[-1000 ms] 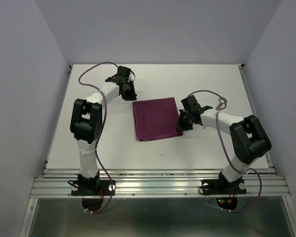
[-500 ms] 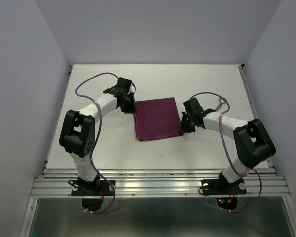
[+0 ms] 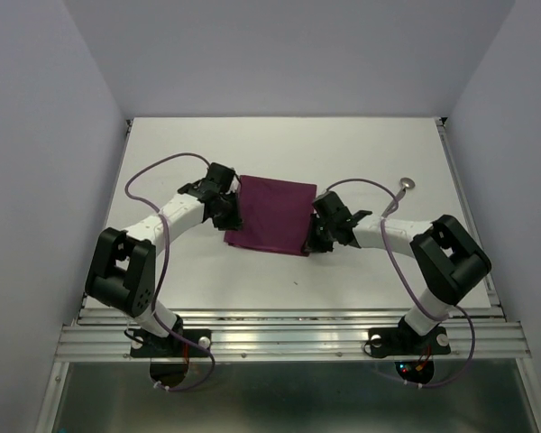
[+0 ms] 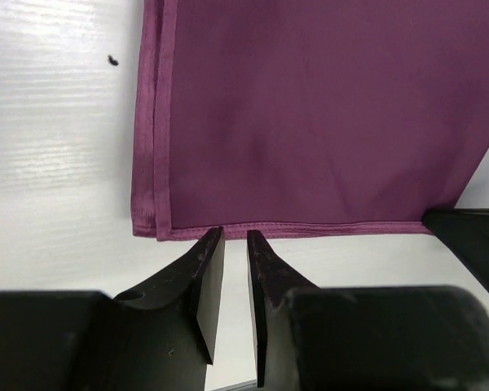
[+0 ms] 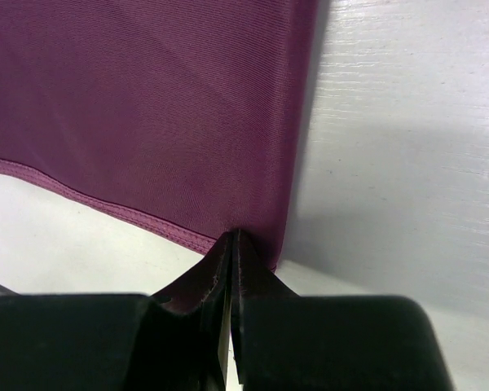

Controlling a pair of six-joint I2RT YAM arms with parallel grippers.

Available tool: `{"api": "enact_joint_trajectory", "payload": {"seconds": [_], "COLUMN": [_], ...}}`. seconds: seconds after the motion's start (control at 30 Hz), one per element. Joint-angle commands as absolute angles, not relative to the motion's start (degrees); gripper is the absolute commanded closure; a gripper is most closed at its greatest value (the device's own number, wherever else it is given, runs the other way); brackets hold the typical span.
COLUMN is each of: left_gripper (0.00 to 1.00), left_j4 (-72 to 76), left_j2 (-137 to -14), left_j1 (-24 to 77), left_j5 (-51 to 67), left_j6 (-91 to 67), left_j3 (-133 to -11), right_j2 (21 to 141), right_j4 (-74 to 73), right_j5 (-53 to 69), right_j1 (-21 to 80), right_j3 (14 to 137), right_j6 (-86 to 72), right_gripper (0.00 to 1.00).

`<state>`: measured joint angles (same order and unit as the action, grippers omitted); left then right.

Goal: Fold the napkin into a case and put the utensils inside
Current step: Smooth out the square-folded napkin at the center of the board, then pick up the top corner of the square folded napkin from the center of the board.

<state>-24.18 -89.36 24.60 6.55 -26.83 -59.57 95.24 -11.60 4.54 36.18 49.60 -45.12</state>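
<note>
From where I stand, the napkin (image 3: 269, 216) lies flat in the middle of the table (image 3: 361, 144), between the two arms. The right gripper (image 5: 232, 238) is pinched tight on the hem near the cloth's near right corner. The left gripper (image 4: 235, 235) is only narrowly parted, its tips at the hem by the opposite corner with nothing between them. I think that is the risk: if the right arm pulls alone, the cloth may drag and skew, or that thin bite may slip. The left edge looks doubled, so catching one layer could open the fold. The cloth is nearly square, its slightly longer axis running across the table, the right end a touch nearer the bases. The spoon (image 3: 406, 185) lies well apart, far right.
</note>
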Motion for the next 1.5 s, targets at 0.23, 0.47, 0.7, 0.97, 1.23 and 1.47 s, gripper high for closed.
{"api": "enact_joint_trajectory", "payload": {"seconds": [0.23, 0.47, 0.7, 0.97, 1.23, 1.47], "left_gripper": [0.77, 0.67, 0.60, 0.65, 0.65, 0.65], "left_j4": [-25.0, -23.9, -22.9, -22.2, -22.1, -22.5], "left_j2": [-86.8, -89.7, -90.8, -90.4, -91.2, -90.8], "left_j1": [23.9, 23.8, 23.8, 23.8, 23.8, 23.9], "left_j5": [-5.3, -5.2, -3.5, -2.5, -1.7, -1.4], "left_j6": [-30.2, -30.1, -29.7, -29.4, -29.1, -28.8], "left_j3": [-54.7, -54.8, -54.6, -54.0, -53.9, -53.5], "right_j2": [96.2, 96.7, 97.0, 97.4, 97.7, 98.1], "right_j4": [-13.6, -13.6, -13.7, -13.7, -13.7, -13.8], "right_j5": [0.3, 0.4, 0.4, 0.5, 0.7, 0.8], "right_j1": [36.9, 36.9, 36.9, 36.9, 36.9, 36.9], "right_j3": [48.3, 48.6, 48.9, 49.2, 49.6, 49.7], "right_j6": [-46.0, -45.5, -45.4, -45.4, -45.3, -45.3], "right_gripper": [0.96, 0.96, 0.96, 0.96, 0.96, 0.96]}}
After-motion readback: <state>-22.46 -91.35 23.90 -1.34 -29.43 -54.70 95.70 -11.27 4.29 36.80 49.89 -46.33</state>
